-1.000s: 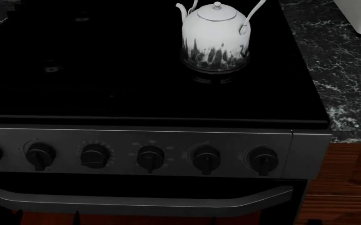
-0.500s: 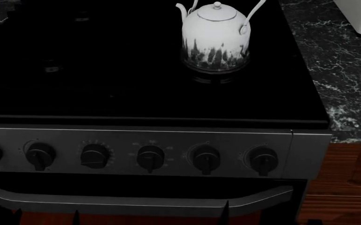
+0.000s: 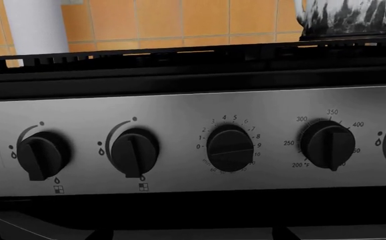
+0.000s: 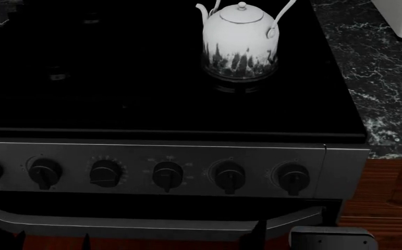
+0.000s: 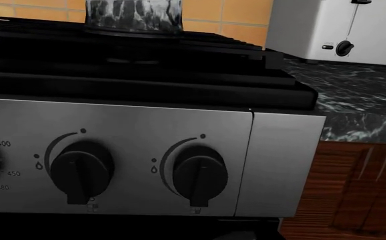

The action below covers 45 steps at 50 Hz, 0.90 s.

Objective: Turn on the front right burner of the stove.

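Below stove knobs: right end effector | grip state unclear | burner far above

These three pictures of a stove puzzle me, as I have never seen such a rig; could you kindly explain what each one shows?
They come from a simulated two-armed robot. The head camera looks down on the stove: a white kettle sits on a burner on its black top, with a row of knobs along the front panel and marble counter to the right. The other two come from cameras near each gripper, close to the panel. The left one sees two burner knobs and two numbered dials; the right one sees the two rightmost knobs and a white toaster. A grey part of the right arm pokes in at the head view's bottom edge. Nothing is held that I can see.
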{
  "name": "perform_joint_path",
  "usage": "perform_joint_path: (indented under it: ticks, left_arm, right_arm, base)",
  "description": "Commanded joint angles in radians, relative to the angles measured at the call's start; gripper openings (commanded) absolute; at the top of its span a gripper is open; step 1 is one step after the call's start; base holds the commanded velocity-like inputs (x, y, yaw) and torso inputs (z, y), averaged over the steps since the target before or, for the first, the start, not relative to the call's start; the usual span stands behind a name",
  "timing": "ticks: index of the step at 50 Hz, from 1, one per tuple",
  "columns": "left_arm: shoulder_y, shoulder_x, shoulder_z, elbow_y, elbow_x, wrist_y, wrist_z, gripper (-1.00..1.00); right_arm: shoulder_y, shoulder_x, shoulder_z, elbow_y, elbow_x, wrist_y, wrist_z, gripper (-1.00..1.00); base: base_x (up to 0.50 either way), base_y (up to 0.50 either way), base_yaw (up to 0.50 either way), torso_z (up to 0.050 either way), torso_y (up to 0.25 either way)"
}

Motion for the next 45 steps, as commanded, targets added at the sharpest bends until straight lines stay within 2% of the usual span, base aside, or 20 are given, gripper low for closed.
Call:
perform_joint_path:
  ticks: [1, 21, 34, 37, 45]
  left_arm:
    - [-0.002, -0.008, 0.011, -0.002, -0.004, 0.006, -0.007, 1.0]
    - [0.004, -0.021, 0.026, 0.007, -0.013, 0.006, -0.018, 1.0]
    - [0.0, -0.026, 0.035, -0.001, -0.015, 0.014, -0.025, 1.0]
    - [0.004, -0.029, 0.045, 0.002, 0.001, 0.021, -0.031, 1.0]
    - [0.002, -0.032, 0.051, -0.001, 0.001, 0.025, -0.036, 1.0]
  right_arm:
    - [0.034, 0.007, 0.005, 0.031, 0.011, 0.017, 0.004, 1.0]
    - [0.071, 0.018, -0.009, 0.07, -0.001, 0.003, 0.013, 1.0]
    - [0.162, 0.007, -0.038, 0.213, -0.022, -0.063, -0.003, 1.0]
    - [0.182, 0.004, -0.033, 0.297, -0.008, -0.138, -0.032, 1.0]
    - [0.249, -0.005, -0.024, 0.424, 0.005, -0.196, -0.047, 1.0]
  base:
    - [0.0, 0.0, 0.0, 0.0, 0.0]
    - [0.0, 0.0, 0.0, 0.0, 0.0]
    - [0.0, 0.0, 0.0, 0.0, 0.0]
    - [0.0, 0.0, 0.0, 0.0, 0.0]
    - [0.0, 0.0, 0.0, 0.0, 0.0]
